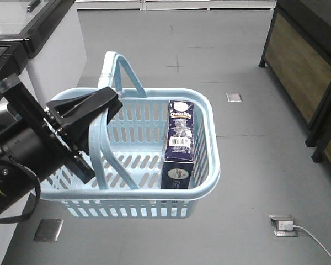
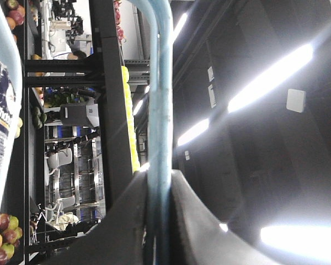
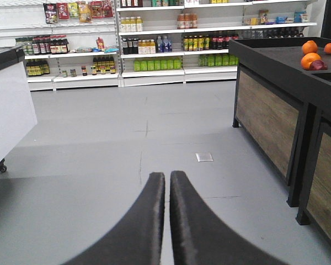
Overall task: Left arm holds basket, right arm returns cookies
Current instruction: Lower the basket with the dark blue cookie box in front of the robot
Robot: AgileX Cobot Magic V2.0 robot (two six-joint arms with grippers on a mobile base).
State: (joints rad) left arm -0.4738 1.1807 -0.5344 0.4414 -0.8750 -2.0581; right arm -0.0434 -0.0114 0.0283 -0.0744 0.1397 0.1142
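Note:
The light blue basket (image 1: pixel 207 124) hangs above the grey floor in the front view. My left gripper (image 1: pixel 106 102) is shut on one of its hoop handles (image 1: pixel 102 149); the left wrist view shows the blue handle (image 2: pixel 160 99) pinched between the black fingers (image 2: pixel 127 221). The dark navy cookies carton (image 1: pixel 179 144) stands upright inside the basket at its right side; its edge also shows in the left wrist view (image 2: pixel 0 127). My right gripper (image 3: pixel 167 178) is shut and empty, pointing over bare floor; it is out of the front view.
A dark wooden display stand (image 3: pixel 276 105) with oranges (image 3: pixel 310 52) is at the right. Shelves of bottles (image 3: pixel 154 44) line the far wall. A white cabinet (image 3: pixel 8 105) stands left. Floor sockets (image 1: pixel 283 224) and a cable lie on the floor.

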